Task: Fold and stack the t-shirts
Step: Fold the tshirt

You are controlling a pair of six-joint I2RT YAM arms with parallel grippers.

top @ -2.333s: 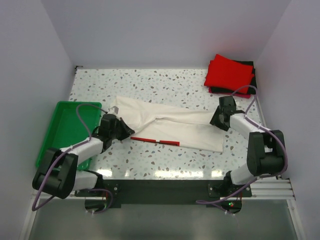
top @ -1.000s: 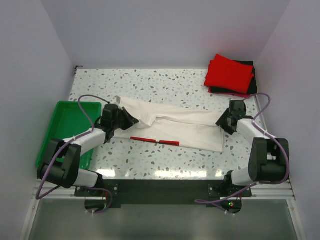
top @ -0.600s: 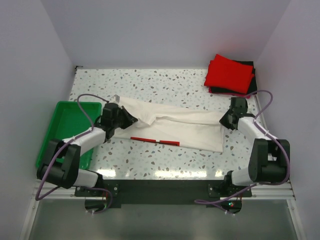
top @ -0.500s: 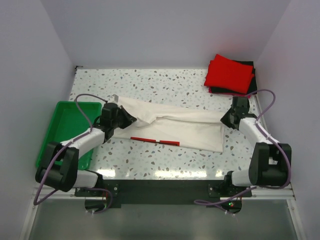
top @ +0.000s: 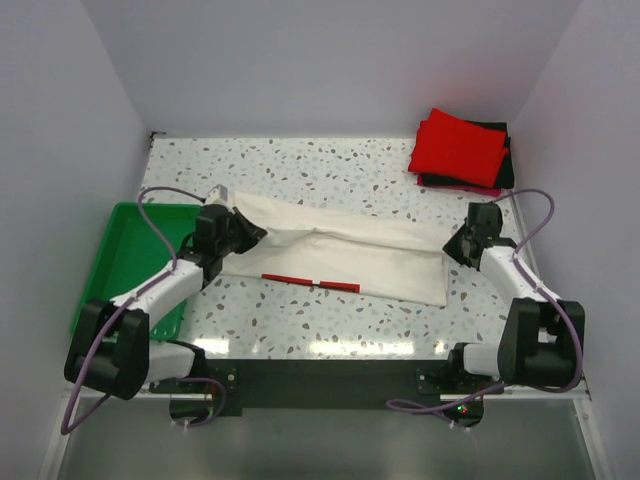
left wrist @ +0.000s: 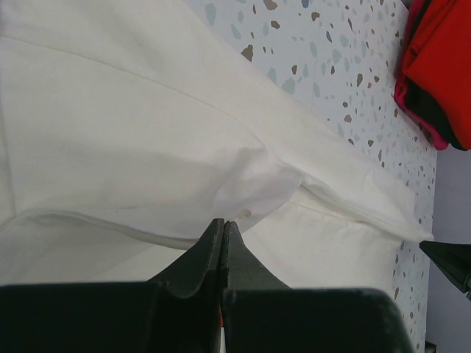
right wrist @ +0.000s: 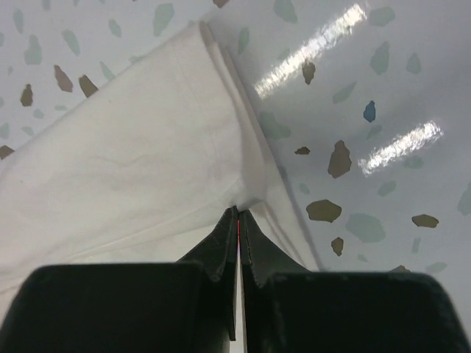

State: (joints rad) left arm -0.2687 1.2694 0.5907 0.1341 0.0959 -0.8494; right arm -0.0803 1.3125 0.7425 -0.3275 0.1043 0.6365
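Observation:
The cream-white t-shirt [top: 340,255] lies stretched across the middle of the table, a thin red edge stripe [top: 310,282] along its near side. My left gripper [top: 240,232] is shut on its left end; in the left wrist view the jaws [left wrist: 223,222] pinch a fold of the cream cloth [left wrist: 147,147]. My right gripper [top: 456,246] is shut on the shirt's right edge, and the right wrist view shows cloth [right wrist: 147,169] and a red sliver pinched at the tips [right wrist: 238,212]. The folded red t-shirt [top: 460,148] rests on a black one [top: 505,168] at the back right.
A green plastic tray [top: 130,260] sits at the left edge, beside my left arm. The speckled table [top: 330,170] shows behind the shirt and in front of it. White walls close the back and both sides.
My right gripper has shut on the shirt's right edge and drawn it rightward. My left gripper has shifted back and up with its end. The shirt lies more stretched.

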